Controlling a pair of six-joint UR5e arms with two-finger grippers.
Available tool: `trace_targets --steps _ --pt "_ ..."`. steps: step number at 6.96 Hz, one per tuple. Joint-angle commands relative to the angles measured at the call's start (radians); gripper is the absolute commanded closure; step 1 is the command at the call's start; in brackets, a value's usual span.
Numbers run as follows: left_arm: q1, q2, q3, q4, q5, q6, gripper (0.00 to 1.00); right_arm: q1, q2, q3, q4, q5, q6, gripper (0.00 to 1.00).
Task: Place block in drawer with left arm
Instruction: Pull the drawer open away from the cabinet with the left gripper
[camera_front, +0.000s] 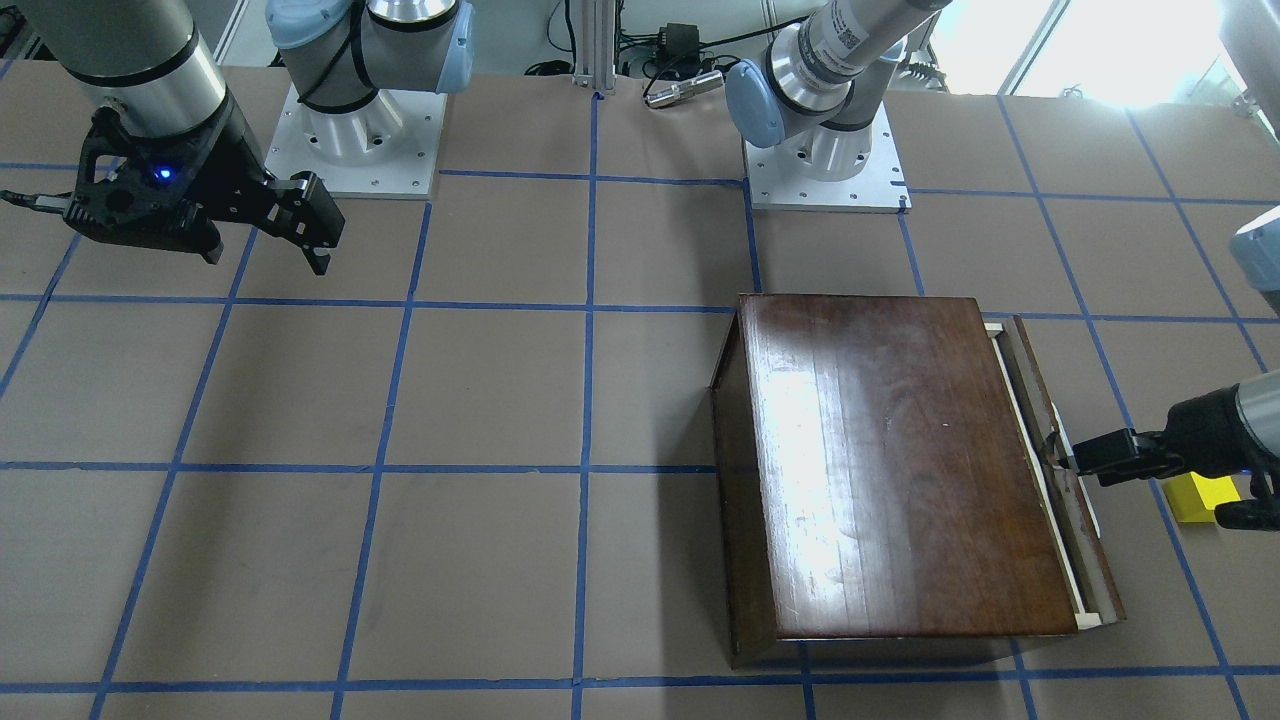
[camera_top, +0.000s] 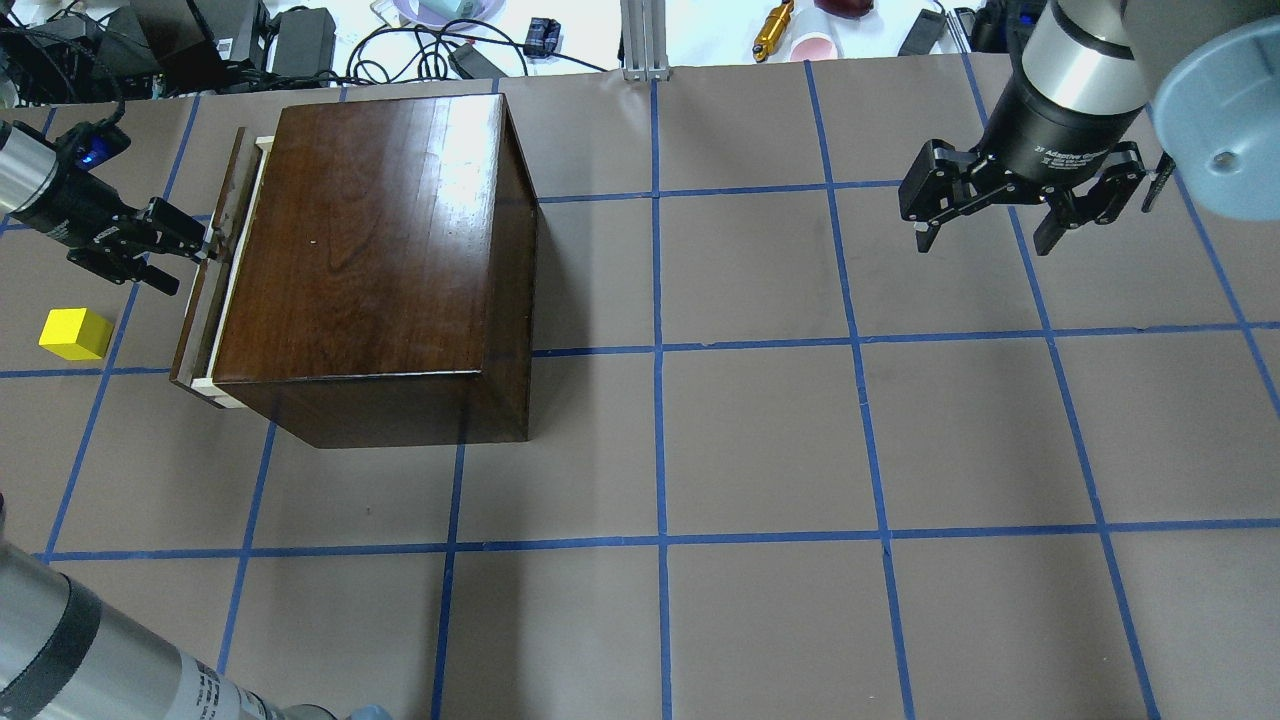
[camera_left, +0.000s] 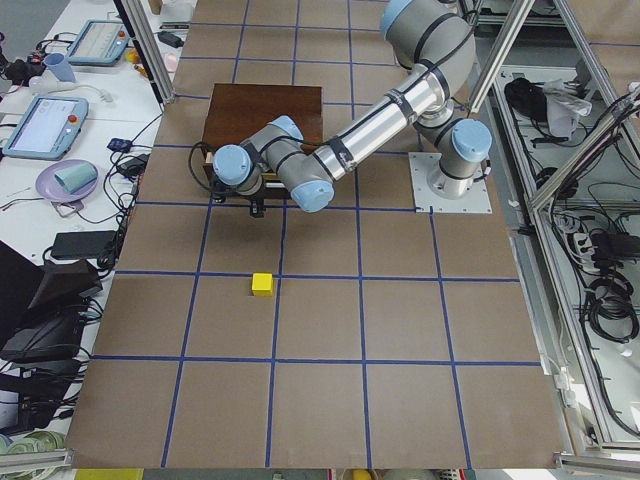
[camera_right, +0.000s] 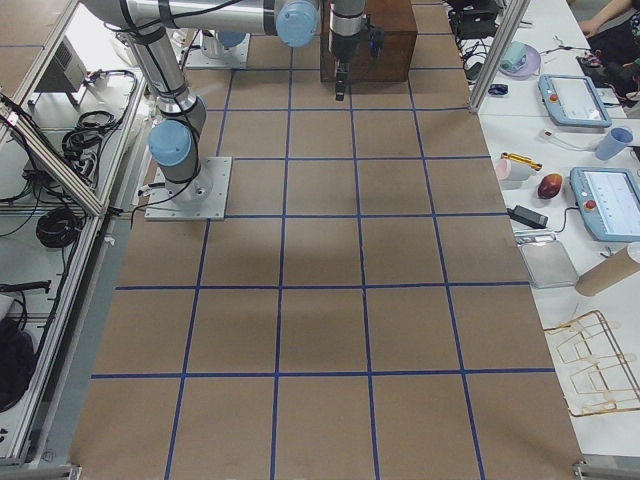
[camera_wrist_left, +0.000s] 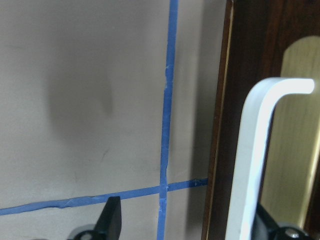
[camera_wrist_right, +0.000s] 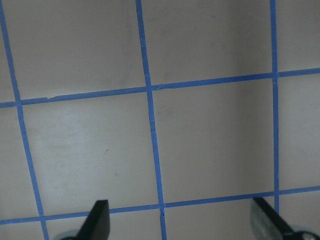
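Both arms: silver tubes, light-blue joint caps, black rings at the joints. Left arm (camera_left: 370, 130): QR sticker (camera_front: 851, 37) on the link above the base, printed label (camera_top: 212, 690) on the tube. Right arm (camera_front: 130, 50): black band round the wrist tube, black cable (camera_front: 340, 62) across the shoulder joint. Square silver base plates (camera_front: 400, 165), small screws along the edges. Matte black left tool (camera_top: 192, 268) and right tool (camera_top: 985, 240), linkage fingers, white lettering on the right one. Blue LED (camera_front: 163, 175) on each wrist block.

Left pincer (camera_top: 178, 254) spread at drawer (camera_top: 200, 310) front; block (camera_top: 75, 333) near; right pincer (camera_top: 985, 243) spread.
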Motion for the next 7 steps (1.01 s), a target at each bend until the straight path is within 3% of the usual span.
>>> trace_targets --steps 1,7 --pt "0.004 -0.002 0.0 0.008 0.015 0.006 0.15 0.0 0.0 0.0 0.0 0.0 0.0 0.0" --pt "0.007 0.003 0.0 0.051 0.094 0.006 0.15 0.0 0.0 0.0 0.0 0.0 0.0 0.0"
